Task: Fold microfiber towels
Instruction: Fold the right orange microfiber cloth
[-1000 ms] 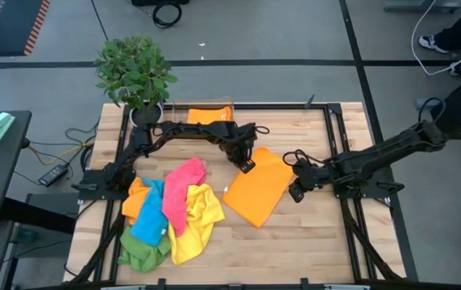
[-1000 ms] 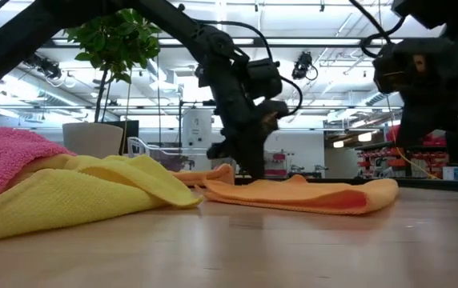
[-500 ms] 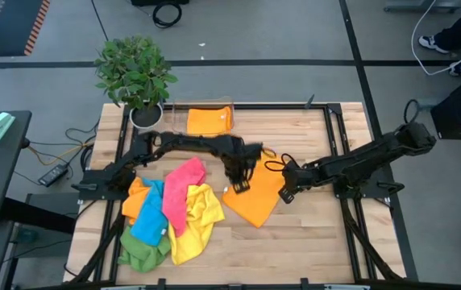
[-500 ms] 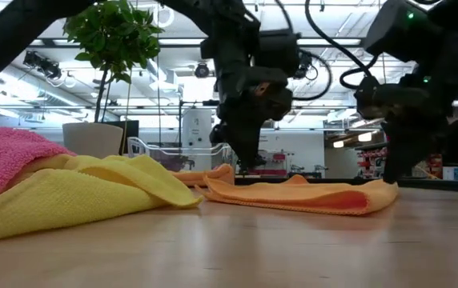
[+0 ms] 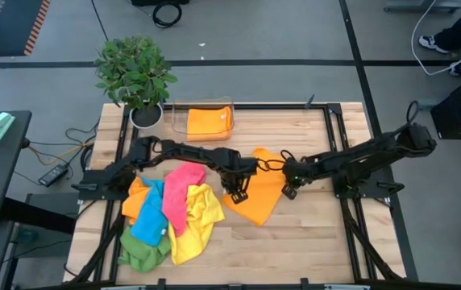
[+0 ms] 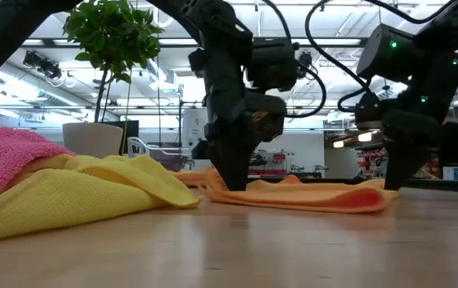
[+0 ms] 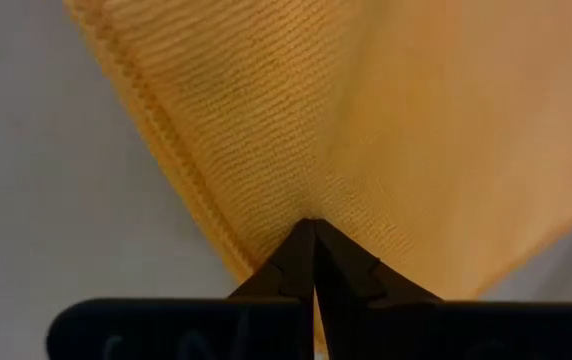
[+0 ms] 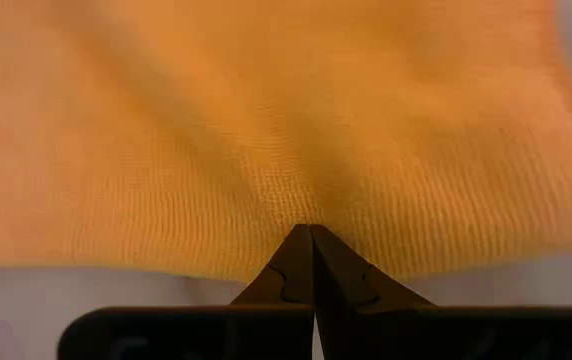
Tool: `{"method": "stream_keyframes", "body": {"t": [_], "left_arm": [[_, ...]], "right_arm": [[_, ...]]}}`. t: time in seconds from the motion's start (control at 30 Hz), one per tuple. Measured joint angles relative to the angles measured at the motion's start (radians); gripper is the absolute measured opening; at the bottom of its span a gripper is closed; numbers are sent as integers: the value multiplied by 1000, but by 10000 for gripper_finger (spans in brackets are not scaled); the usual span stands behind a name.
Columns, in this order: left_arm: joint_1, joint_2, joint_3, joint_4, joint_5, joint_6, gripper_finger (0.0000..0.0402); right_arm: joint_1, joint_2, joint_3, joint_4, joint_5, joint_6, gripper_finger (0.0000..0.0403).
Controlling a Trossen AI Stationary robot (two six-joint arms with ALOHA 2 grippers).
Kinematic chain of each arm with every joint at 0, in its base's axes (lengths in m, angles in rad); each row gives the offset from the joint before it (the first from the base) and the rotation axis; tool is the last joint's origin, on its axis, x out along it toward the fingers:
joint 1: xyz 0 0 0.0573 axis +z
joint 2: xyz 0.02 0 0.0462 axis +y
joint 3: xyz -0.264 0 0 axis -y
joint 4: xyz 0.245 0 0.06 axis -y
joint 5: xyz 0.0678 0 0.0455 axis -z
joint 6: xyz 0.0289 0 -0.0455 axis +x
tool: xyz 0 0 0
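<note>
While flat on table, orange towel (image 5: pixel 261 196) pinched — left claw (image 5: pixel 235 193), right claw (image 5: pixel 288 190) at opposite edges

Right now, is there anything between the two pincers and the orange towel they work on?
Nothing visible. The left pincer and the right pincer are both shut on the edges of the orange towel.

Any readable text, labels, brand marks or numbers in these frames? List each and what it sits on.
None can be read.
Orange towel, held by the left gripper and right gripper: plain, no tag showing.
Towel pile and the folded towel in the tray: plain.
Room behind the table in the low view: some shapes may be signs, all too blurred to read.
</note>
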Motion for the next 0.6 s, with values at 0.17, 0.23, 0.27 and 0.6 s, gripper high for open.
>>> {"method": "stream_keyframes", "body": {"t": [0.17, 0.23, 0.27, 0.6], "left_arm": [[-45, 13, 76, 2, 11, -26, 13], [-64, 12, 111, 26, 33, -32, 7], [-75, 12, 128, 32, 34, -40, 6], [-187, 8, 94, 43, -152, 11, 8]], "right_arm": [[-61, -79, -3, -38, -4, -110, 2], [-65, -119, -3, -55, -50, -143, 2], [-60, -145, -3, -52, -80, -154, 2], [416, -212, -62, 269, 1, 122, 2]]}}
